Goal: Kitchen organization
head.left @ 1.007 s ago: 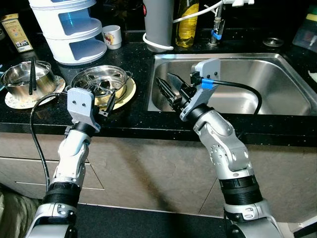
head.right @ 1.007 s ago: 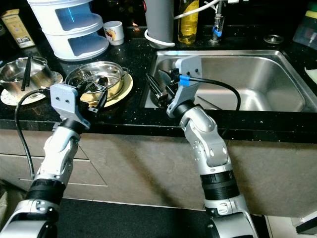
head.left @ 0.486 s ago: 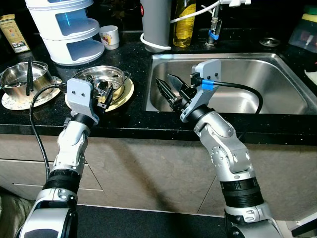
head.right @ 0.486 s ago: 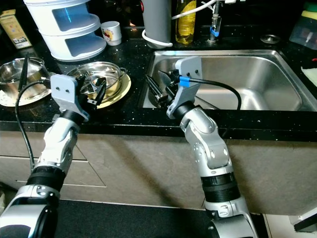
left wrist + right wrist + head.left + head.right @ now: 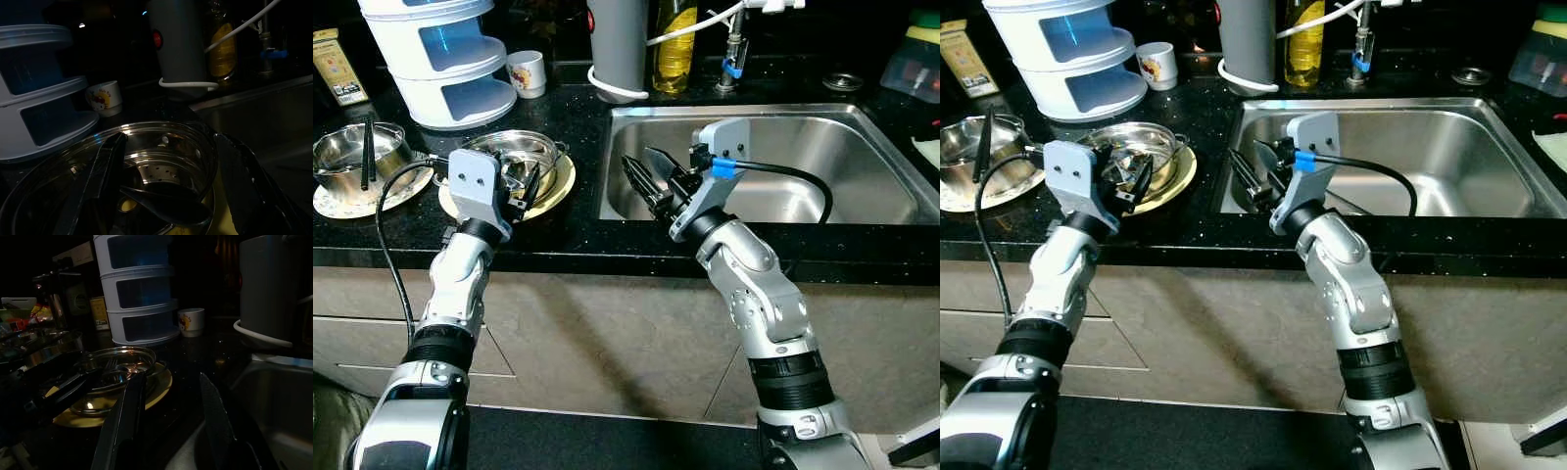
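A steel steamer pot (image 5: 509, 155) holding several utensils stands on a yellow plate (image 5: 564, 182) on the black counter. My left gripper (image 5: 527, 182) is open at the pot's near rim. In the left wrist view its two fingers (image 5: 105, 164) straddle the pot (image 5: 164, 147), and a dark spoon (image 5: 168, 204) lies inside. My right gripper (image 5: 638, 163) is open and holds nothing. It hovers over the left edge of the steel sink (image 5: 822, 201), pointing toward the pot (image 5: 117, 363).
A second steel pot (image 5: 352, 157) with black chopsticks sits at far left. Behind stand a white tiered container (image 5: 440, 54), a small mug (image 5: 526, 70), a grey jug (image 5: 622, 44), an oil bottle (image 5: 674, 44) and the tap (image 5: 732, 59).
My left gripper has moved forward from the plate's front edge up to the pot's rim. The right arm has stayed where it was.
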Robot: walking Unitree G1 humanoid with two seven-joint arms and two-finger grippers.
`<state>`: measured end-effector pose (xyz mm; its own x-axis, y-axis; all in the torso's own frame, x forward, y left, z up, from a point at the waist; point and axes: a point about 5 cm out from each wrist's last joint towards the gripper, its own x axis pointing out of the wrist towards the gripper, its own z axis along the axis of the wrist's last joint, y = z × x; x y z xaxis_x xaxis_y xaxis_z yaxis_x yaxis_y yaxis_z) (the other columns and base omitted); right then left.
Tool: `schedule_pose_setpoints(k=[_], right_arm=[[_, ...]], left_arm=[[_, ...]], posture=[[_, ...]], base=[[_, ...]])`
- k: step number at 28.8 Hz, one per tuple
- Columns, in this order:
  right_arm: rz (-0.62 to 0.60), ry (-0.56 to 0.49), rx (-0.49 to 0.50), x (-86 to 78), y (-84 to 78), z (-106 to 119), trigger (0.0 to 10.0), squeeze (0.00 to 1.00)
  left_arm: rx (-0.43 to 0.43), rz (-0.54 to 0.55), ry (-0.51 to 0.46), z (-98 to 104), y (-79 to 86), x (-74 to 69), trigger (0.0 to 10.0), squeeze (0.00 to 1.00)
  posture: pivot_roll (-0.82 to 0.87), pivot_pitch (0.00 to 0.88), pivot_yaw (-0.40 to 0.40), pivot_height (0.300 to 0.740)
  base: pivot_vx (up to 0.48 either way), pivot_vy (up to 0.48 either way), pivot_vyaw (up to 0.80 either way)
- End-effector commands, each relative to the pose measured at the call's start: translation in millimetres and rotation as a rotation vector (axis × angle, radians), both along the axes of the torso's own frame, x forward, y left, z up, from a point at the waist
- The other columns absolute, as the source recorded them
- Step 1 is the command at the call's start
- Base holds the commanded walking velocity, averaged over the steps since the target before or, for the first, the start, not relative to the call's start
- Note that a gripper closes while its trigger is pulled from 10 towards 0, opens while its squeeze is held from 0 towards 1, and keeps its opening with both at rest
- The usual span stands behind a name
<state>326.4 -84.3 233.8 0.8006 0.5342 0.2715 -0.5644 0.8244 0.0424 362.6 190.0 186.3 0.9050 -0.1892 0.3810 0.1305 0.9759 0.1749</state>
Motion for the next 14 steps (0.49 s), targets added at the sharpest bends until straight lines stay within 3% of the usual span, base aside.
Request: schedule_pose_setpoints(k=[1,14], right_arm=[[0.003,0.008,-0.004,-1.6,2.0,-1,10.0,0.00],[0.003,0.007,-0.002,-0.6,2.2,0,10.0,0.00]], left_arm=[[0.016,0.019,0.034,-9,7.0,-1.5,10.0,0.00],[-0.003,0.025,0.071,-19,6.8,-2.5,10.0,0.00]], posture=[[-0.05,0.007,0.002,0.740],[-0.04,0.004,0.002,0.740]], base=[[0.000,0.000,0.00],[0.000,0.000,0.00]])
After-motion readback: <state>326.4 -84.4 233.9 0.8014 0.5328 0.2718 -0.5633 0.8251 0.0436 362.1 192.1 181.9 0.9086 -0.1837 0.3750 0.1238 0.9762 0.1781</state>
